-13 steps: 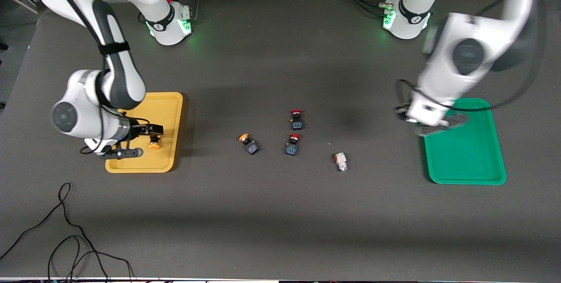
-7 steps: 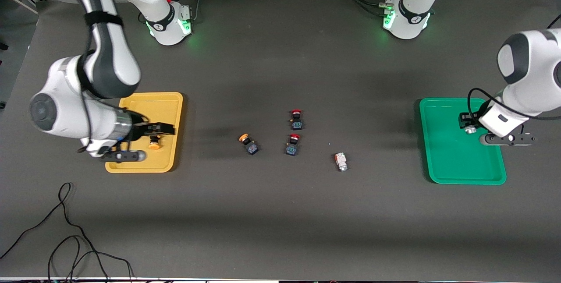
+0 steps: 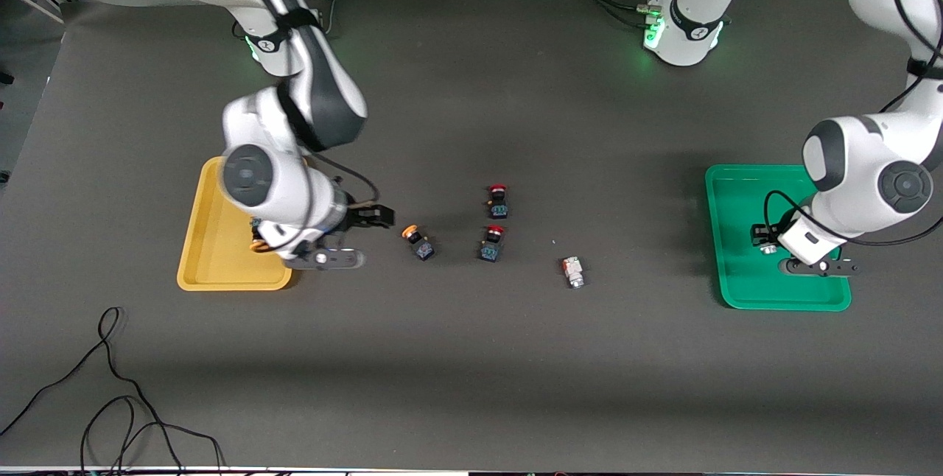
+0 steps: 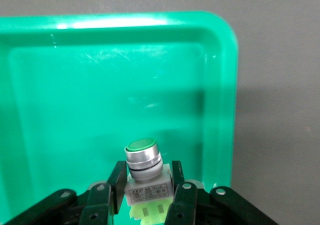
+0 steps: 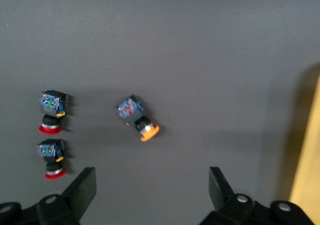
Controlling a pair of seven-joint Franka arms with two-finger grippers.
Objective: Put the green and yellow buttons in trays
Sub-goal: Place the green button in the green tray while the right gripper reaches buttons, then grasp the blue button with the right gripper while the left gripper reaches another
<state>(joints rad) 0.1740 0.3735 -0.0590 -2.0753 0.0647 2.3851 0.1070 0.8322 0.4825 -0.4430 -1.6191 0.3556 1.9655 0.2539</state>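
My left gripper (image 3: 770, 243) is shut on the pale-green-topped silver button (image 4: 143, 160) and holds it low over the green tray (image 3: 744, 196), which fills the left wrist view (image 4: 100, 85). My right gripper (image 3: 365, 238) is open and empty over bare table, between the yellow tray (image 3: 214, 259) and an orange-capped dark button (image 3: 418, 241). That button lies on its side in the right wrist view (image 5: 140, 122), ahead of the open fingers. A second orange-capped button (image 3: 257, 245) lies in the yellow tray, half hidden by the right arm. The whitish orange-marked button (image 3: 572, 271) lies on the table.
Two red-capped dark buttons (image 3: 498, 200) (image 3: 492, 242) lie mid-table beside the orange-capped one; they also show in the right wrist view (image 5: 50, 112) (image 5: 50, 157). Loose black cables (image 3: 110, 402) lie near the table's front edge at the right arm's end.
My right gripper has left the yellow tray, leaving an orange-capped button in it, and swung toward the table's middle. My left gripper has carried the green-topped button over the green tray.
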